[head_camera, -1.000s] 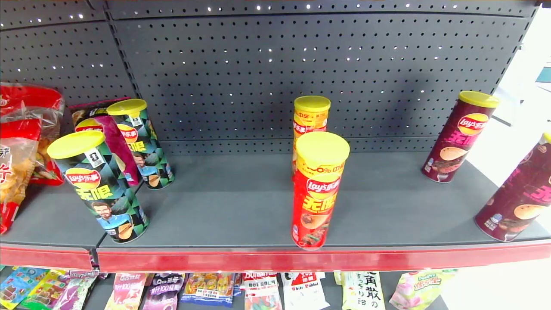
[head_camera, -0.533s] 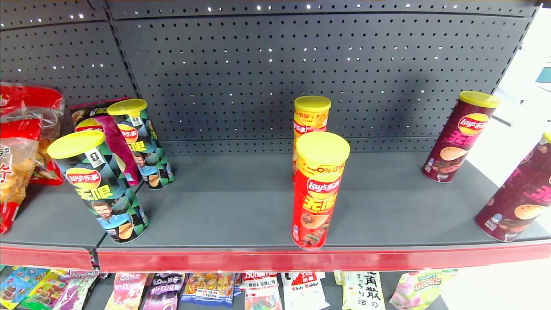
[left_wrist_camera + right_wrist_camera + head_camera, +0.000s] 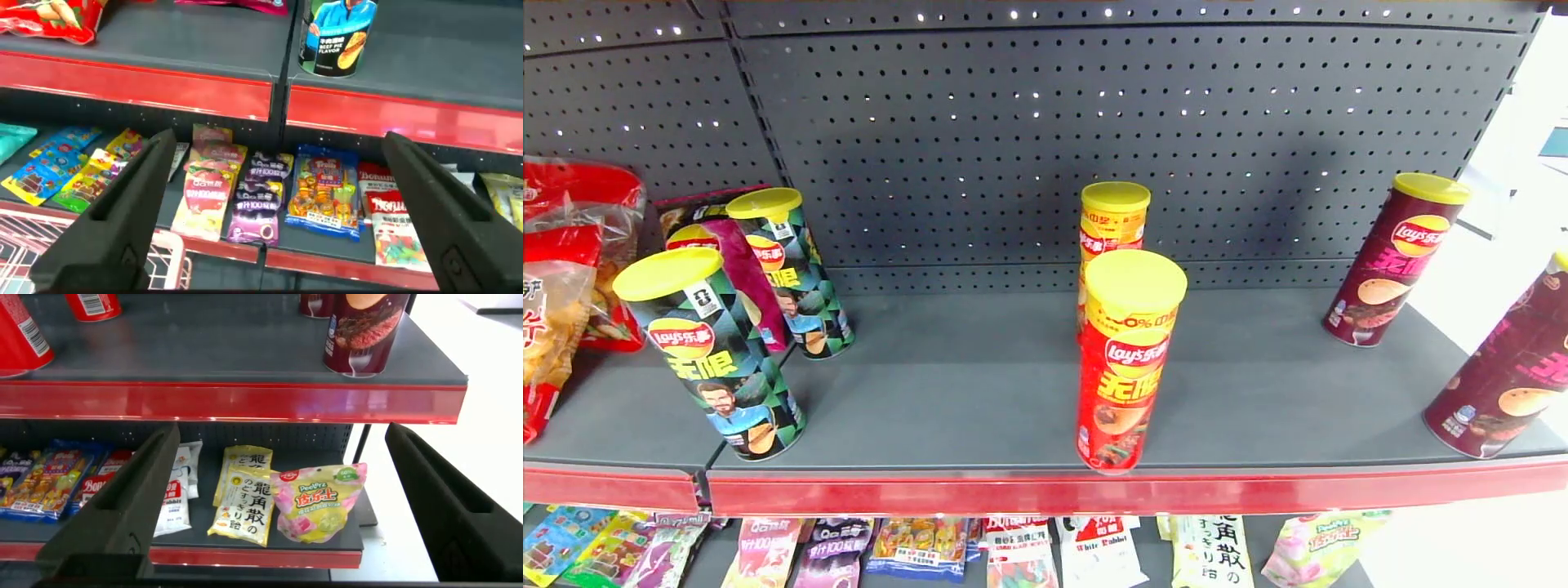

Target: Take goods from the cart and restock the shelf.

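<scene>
grey metal shelf [image 3: 980, 392] with a glossy red front lip and a pegboard back [image 3: 1094, 122] carries tall yellow-lidded cylinders: a red tube [image 3: 1123, 384] at the front edge, green-and-black tubes [image 3: 715, 359] to the left and maroon tubes [image 3: 1392, 261] to the right (the three groups well apart). left pincer [image 3: 278, 137] and right pincer [image 3: 282, 429] both hang spread wide and empty in front of the lower shelf's shiny snack packets [image 3: 245, 498].

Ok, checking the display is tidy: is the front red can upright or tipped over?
Upright. The front red can stands on its base near the front edge of the shelf, yellow lid on top.
</scene>
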Available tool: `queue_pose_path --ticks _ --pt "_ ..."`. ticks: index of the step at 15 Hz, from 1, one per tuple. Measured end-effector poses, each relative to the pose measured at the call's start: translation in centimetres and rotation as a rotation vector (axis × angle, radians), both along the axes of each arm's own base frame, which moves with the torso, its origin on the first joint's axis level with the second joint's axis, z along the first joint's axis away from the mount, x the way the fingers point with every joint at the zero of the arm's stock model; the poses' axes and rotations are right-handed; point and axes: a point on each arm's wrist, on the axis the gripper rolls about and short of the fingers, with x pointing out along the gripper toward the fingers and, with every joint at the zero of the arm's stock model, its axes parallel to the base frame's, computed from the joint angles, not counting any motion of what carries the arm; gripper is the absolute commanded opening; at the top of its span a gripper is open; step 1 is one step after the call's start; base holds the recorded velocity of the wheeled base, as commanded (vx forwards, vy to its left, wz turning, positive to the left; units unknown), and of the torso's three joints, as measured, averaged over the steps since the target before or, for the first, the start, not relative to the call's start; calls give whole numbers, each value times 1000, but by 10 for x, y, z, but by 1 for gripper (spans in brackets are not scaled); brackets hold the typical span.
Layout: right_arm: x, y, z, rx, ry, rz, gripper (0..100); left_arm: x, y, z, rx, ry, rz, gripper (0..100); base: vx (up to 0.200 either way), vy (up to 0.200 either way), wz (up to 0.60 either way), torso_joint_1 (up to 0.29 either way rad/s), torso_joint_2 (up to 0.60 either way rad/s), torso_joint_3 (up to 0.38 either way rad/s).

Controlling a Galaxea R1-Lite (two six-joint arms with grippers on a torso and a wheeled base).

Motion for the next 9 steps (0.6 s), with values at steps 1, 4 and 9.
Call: queue_pose_path --ticks 1,4,9 --pt "0 0 0 -3 0 0 100 0 0 0 2 1 0 100 0 0 0 0 0 0" --pt "0 0 1 -4 -9 16 100 0 0 0 23 4 -10 100 0 0 0 0 0 0" --pt "-8 0 84 75 -141 196 100 0 0 -1 27 7 -12 100 0 0 0 0 0 0"
